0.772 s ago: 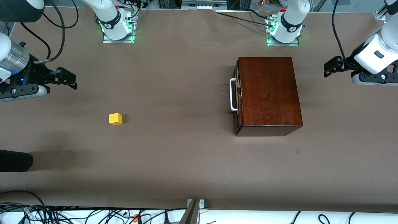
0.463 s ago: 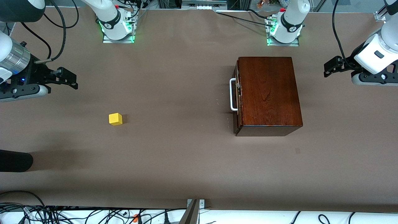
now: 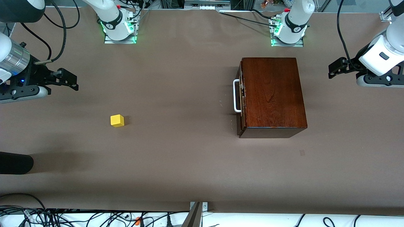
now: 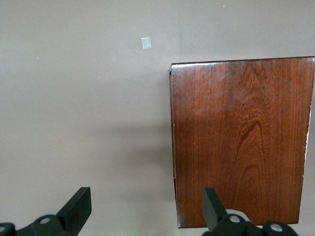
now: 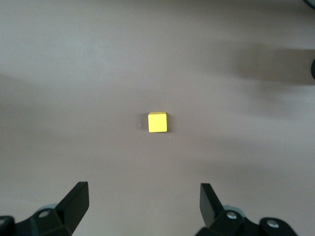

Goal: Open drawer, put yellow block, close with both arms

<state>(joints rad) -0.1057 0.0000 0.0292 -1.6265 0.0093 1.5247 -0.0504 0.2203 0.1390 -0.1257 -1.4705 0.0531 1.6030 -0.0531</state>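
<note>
Front view: almost nothing has changed over the last second. The wooden box (image 3: 272,96) sits where it did, toward the left arm's end of the table, with the drawer (image 3: 241,96) pushed fully in and its white handle (image 3: 235,96) facing the yellow block (image 3: 117,120). Taking the box as the clock's centre, the block lies at about nine o'clock, well apart, toward the right arm's end. The right gripper (image 3: 64,80) hangs over bare table at about ten o'clock from the block, having drifted only a trace. The left gripper (image 3: 335,69) hangs at about two o'clock from the box, likewise barely shifted. By my judgement the task has not really begun: drawer shut, block untouched.

Left wrist view: the left gripper (image 4: 145,209) has its fingers (image 4: 78,206) spread wide, empty, above the table beside the box (image 4: 241,140).

Right wrist view: the right gripper (image 5: 142,204) is spread wide too, holding nothing, with the block (image 5: 157,122) lying on the table between and ahead of its fingertips.
</note>
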